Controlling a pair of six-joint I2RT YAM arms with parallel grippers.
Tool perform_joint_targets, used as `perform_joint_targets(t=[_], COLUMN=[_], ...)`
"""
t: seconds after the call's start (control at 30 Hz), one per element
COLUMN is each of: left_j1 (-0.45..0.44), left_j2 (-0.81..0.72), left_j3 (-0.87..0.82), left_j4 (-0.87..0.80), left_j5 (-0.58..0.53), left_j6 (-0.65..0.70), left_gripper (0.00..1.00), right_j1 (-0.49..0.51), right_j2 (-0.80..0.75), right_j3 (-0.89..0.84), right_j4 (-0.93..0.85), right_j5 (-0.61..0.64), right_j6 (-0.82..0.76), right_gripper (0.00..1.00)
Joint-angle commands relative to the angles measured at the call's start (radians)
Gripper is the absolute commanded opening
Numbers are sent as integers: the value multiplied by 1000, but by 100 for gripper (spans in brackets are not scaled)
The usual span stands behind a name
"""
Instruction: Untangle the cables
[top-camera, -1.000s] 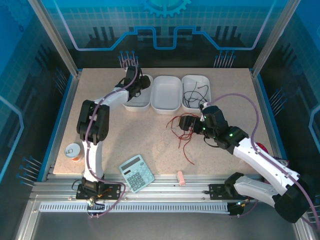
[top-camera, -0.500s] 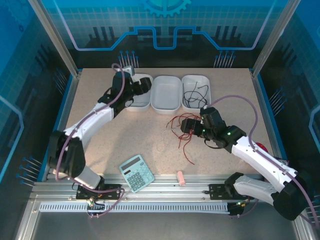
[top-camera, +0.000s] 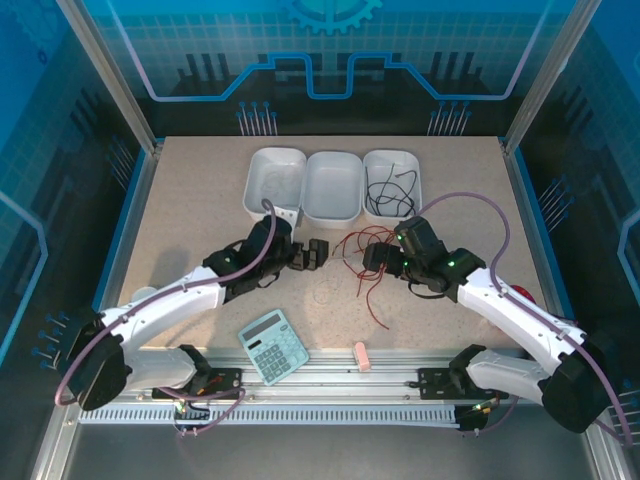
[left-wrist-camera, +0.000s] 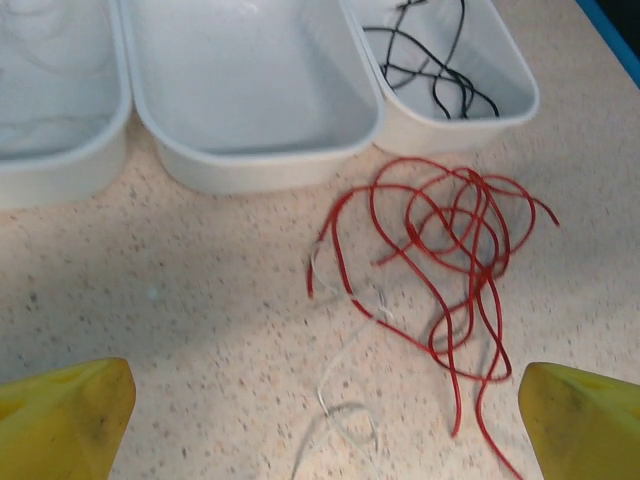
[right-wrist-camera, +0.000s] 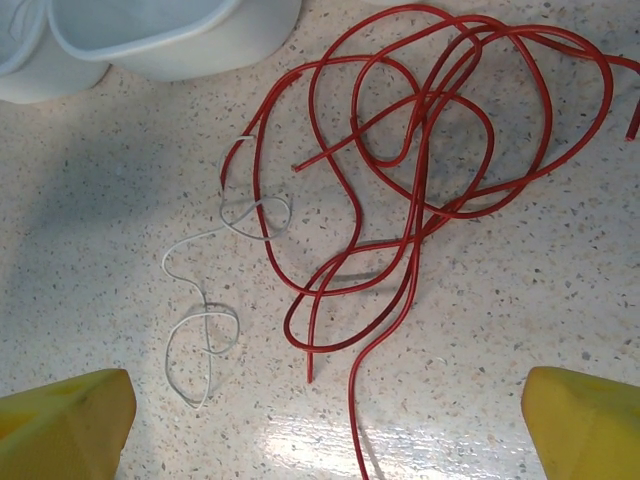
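Blue walls (top-camera: 50, 120) stand round the speckled tan counter (top-camera: 190, 200). The red cable (right-wrist-camera: 420, 190) and white cable (right-wrist-camera: 205, 330) lie mid-counter, just in front of three white trays (top-camera: 332, 190) — the black cable (left-wrist-camera: 430, 60) is in the right one. The left gripper (top-camera: 312, 254) and right gripper (top-camera: 372, 258) are close by, jaws wide apart.

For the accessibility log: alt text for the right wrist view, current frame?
A loose tangle of red cable lies on the speckled table, with a thin white cable curling in small loops to its left. Corners of two white trays show at top left, and the open right pincer's yellow fingertips sit in the bottom corners.
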Motion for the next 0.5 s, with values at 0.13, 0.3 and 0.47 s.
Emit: perform_joint_targets(t=[0.13, 0.3, 0.47], left_j1=[-95, -134, -153], left_j2=[-16, 21, 82], left_j3=[-56, -83, -84], left_j4=[-41, -24, 3], left_j5=[-62, -53, -18], left_j6=[-44, -54, -17], left_gripper=[99, 99, 99], right_j1=[-6, -13, -20], right_j2=[16, 25, 41], right_j3=[17, 14, 21], right_j4=[-61, -73, -92], right_j5=[33, 34, 40], right_j6=[28, 34, 32], right_gripper=[100, 100, 100])
